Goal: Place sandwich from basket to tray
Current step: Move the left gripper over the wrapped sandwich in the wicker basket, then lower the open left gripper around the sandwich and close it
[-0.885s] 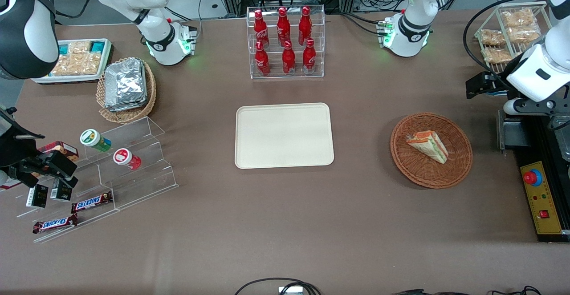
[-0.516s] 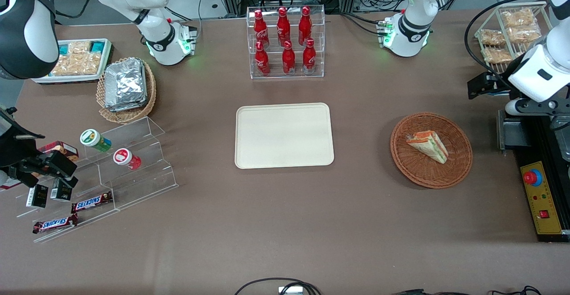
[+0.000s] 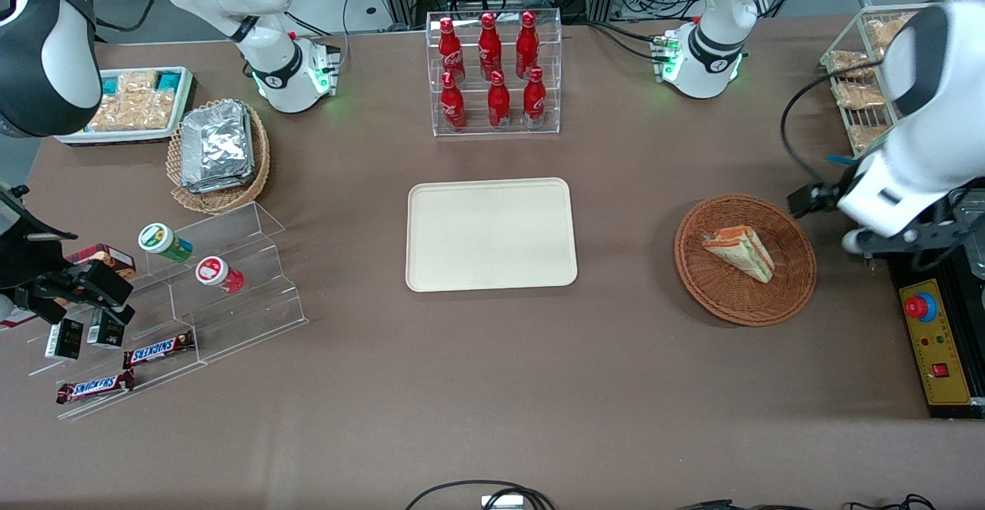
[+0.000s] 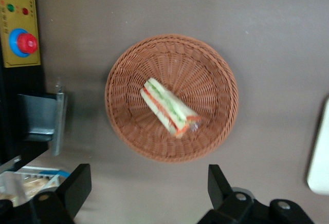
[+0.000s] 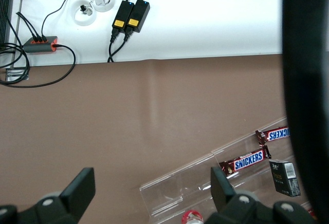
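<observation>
**Nothing moved yet: sandwich in the basket, tray bare**

From the front view, I judge the task barely begun. The sandwich point(image 3: 739, 252) lies in the basket point(image 3: 745, 306), a round, shallow bowl of reddish-brown woven wicker toward my working arm's end of the table. The tray point(image 3: 491, 235), a flat cream-beige rectangle with rounded corners and a low raised rim, sits mid-table, well apart from the basket, with nothing on it. My gripper point(image 3: 866, 252) hangs near the basket, high above the table, not over the sandwich. Reaching, grasping, carrying and setting down all remain.

From the left wrist view, the gripper point(image 4: 146, 188) is released: its two black fingers point(image 4: 77, 185) stand wide apart with nothing between them, clear of the wicker. The sandwich point(image 4: 168, 108) shows as a triangular wedge of white bread with orange, red and green layers, its clear wrap glinting at one end. I expect the film to be slippery and the bread soft.

The right wrist view shows none of the task's things.
</observation>
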You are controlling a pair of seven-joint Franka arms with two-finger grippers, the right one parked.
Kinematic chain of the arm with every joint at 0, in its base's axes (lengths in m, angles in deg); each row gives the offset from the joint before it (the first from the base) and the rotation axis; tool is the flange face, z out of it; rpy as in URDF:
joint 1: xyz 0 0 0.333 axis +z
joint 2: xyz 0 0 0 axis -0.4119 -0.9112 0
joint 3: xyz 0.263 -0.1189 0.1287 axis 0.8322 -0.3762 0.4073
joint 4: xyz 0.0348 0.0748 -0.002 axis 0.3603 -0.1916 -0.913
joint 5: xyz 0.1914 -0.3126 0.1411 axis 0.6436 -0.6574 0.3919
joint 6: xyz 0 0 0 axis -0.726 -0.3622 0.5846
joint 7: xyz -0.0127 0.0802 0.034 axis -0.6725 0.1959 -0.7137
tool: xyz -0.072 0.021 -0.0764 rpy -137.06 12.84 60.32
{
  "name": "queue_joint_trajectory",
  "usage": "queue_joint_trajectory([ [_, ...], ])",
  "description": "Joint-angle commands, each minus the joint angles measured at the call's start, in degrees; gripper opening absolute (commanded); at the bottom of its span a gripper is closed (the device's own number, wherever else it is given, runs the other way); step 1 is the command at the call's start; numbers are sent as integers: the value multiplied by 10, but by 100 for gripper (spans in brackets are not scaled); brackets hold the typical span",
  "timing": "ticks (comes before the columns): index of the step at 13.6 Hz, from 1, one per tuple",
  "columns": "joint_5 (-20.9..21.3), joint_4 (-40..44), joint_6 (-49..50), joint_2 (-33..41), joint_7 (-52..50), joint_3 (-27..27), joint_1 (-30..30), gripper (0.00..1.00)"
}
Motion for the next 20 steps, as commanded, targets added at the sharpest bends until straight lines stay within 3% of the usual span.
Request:
queue_joint_trajectory([
  [1,9,-97,-93,22,-98,4,-4,100],
  [5,10,-202,-237,18,-278,3,-4,100],
  [8,10,-218,-270,-10,-354,4,-5,100],
  [14,10,-277,-377,-36,-454,5,0,100],
  [20,10,-307,-442,-63,-475,6,23,100],
])
